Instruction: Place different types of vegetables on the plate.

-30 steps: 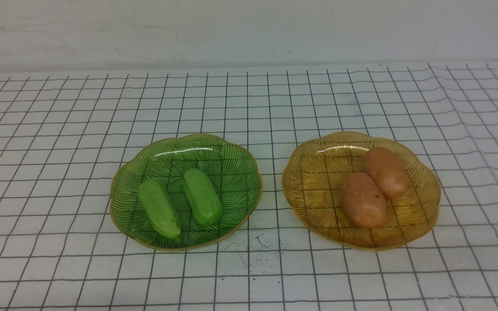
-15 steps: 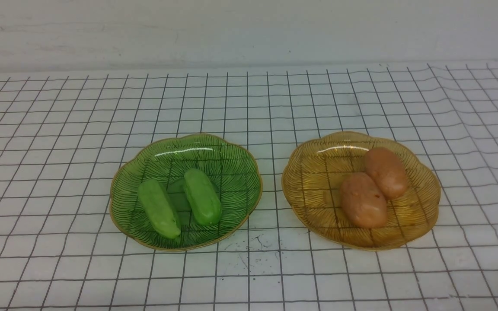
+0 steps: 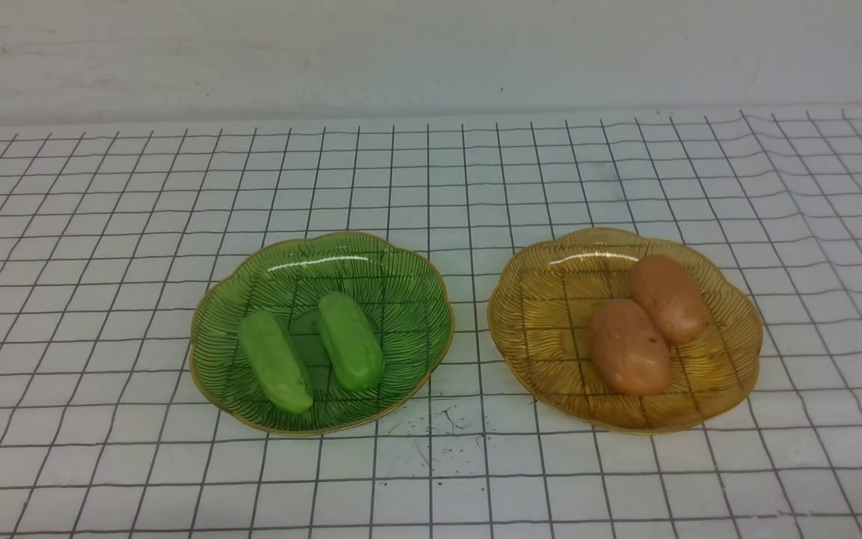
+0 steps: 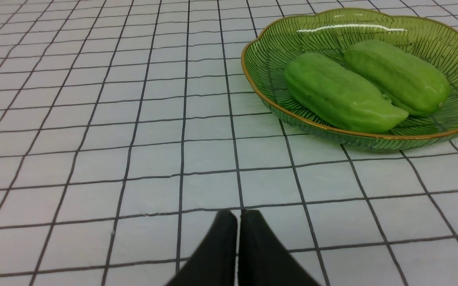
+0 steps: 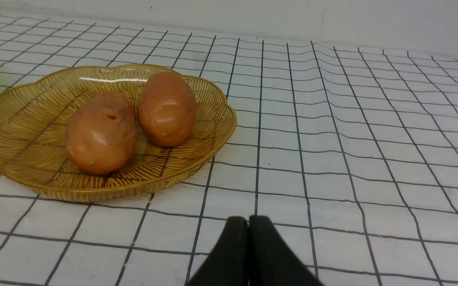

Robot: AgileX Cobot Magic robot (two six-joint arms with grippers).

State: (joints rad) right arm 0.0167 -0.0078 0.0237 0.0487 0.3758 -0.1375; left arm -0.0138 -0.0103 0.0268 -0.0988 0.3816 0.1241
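Both the left gripper [image 4: 239,216] and the right gripper [image 5: 249,221] are closed on nothing. Two cucumbers [image 3: 275,362] lie in the green dish [image 3: 408,269], two potatoes [image 3: 629,347] in the amber dish [image 3: 528,329]; the sorting looks finished, nothing apparently left.

Grid-lined cover below, scuffed pale wall behind

From my seat I see a white cover [image 3: 431,202] ruled with dark lines, spread over the bench. The lines cross into a grid. Toward the far right I can make out ripples [image 3: 783,172] where those lines bend and waver. Nearer me, around the middle, there are dark specks and scratchy marks [image 3: 446,430] on the white. Beyond the far edge of the cover I have a pale wall [image 3: 431,60] running across my front view. I notice faint streaky scuffs [image 3: 4,51] on its left part.
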